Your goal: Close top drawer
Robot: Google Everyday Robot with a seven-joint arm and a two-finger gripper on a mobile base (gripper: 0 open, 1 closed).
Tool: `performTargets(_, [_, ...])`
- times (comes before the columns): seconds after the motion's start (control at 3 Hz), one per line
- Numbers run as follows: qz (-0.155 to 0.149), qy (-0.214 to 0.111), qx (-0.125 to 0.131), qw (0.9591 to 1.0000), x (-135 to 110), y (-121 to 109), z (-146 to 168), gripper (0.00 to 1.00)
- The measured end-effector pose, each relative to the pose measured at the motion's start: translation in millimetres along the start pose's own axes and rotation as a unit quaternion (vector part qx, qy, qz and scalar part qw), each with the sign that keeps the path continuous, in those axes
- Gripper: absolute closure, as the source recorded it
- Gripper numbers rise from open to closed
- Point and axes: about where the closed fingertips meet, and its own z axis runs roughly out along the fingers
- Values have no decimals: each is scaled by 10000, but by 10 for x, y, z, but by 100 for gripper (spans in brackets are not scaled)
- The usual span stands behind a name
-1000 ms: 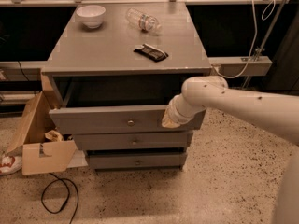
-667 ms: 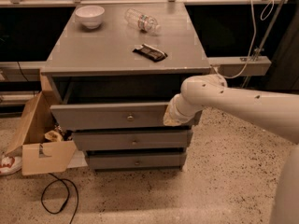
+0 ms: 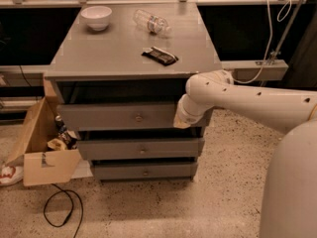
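Push straight and level with the white robot hand point(image 3: 182, 119), set against the right end of the wide grey wooden top drawer point(image 3: 119, 116), slightly out of the grey wooden cabinet point(image 3: 114, 48). Cannot tell whether the hand is open or closed. Guard against skew from that off-centre contact; stop once flush.

Cabinet top point(image 3: 124, 48) bears white bowl point(image 3: 96, 17), lying bottle point(image 3: 151, 22), dark packet point(image 3: 159, 56); tool point(image 3: 182, 120) at the top drawer point(image 3: 114, 115)'s right end.
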Motion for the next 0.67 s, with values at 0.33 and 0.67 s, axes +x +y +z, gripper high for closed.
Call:
performTargets(0.33, [235, 120, -16, 9997, 27, -263, 59, 100])
performTargets(0.67, [408, 117, 27, 9991, 64, -357, 39, 100])
